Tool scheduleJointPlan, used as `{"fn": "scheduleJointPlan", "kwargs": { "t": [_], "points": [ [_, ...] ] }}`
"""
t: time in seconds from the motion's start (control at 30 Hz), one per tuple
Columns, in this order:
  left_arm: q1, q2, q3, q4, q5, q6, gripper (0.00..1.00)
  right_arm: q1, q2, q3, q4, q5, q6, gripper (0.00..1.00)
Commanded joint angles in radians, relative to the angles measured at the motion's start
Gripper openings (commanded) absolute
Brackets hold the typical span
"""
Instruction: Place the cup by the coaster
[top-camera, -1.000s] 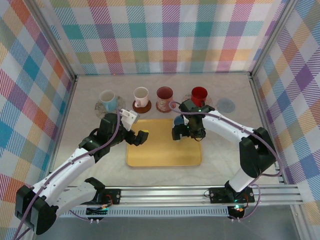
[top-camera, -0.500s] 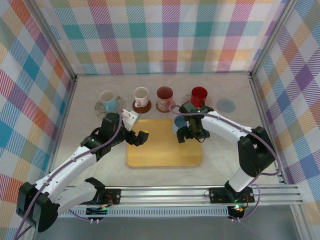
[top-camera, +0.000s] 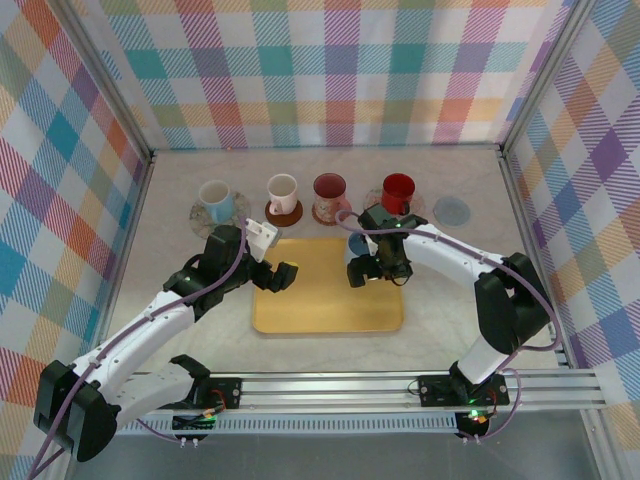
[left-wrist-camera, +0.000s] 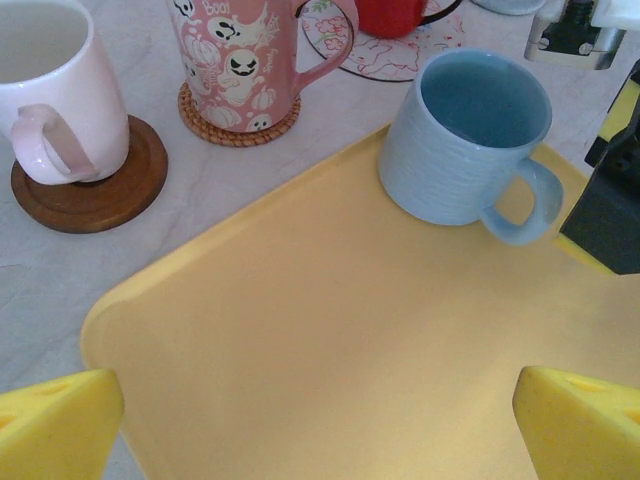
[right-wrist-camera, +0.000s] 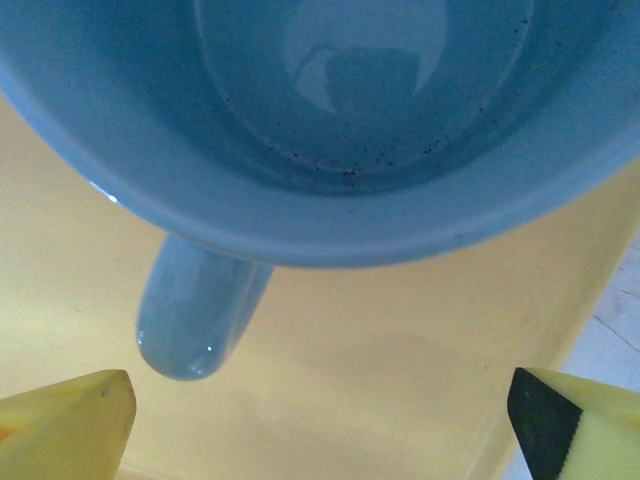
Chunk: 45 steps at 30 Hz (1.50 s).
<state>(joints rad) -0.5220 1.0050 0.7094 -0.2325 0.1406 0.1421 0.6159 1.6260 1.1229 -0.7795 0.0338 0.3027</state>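
I saw the cup (left-wrist-camera: 465, 150) standing upright on the far right corner of the tray (left-wrist-camera: 300, 350). The right gripper (right-wrist-camera: 320, 420) hung just over it, fingers spread apart and, as far as I could judge, touching nothing. The left gripper (left-wrist-camera: 320, 430) hovered over the tray's left side, fingers also apart. The bare coaster (top-camera: 452, 210) lay on the counter (top-camera: 450, 290), off to the cup's right.

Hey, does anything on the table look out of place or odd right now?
The blue mug stands on the tray, while the other mugs each sit on a coaster. The bare coaster at the far right has no mug. Nothing looks tipped or spilled.
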Motion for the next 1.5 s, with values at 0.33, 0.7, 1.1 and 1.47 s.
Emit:
{"fn": "scheduleJointPlan", "kwargs": {
  "t": [0.33,0.7,1.1,1.47],
  "points": [
    [0.007,0.016,0.012,0.044,0.016,-0.013,1.0,0.005,0.089,0.022,0.055,0.088,0.107,0.82],
    [0.008,0.022,0.007,0.049,0.019,-0.015,1.0,0.004,0.064,-0.024,0.08,0.15,0.066,0.61],
    [0.007,0.027,0.013,0.045,0.017,-0.015,1.0,0.005,0.09,-0.023,0.151,0.088,0.021,0.41],
    [0.008,0.032,0.021,0.047,0.023,-0.016,1.0,0.006,0.088,-0.021,0.146,0.084,-0.023,0.12]
  ]
}}
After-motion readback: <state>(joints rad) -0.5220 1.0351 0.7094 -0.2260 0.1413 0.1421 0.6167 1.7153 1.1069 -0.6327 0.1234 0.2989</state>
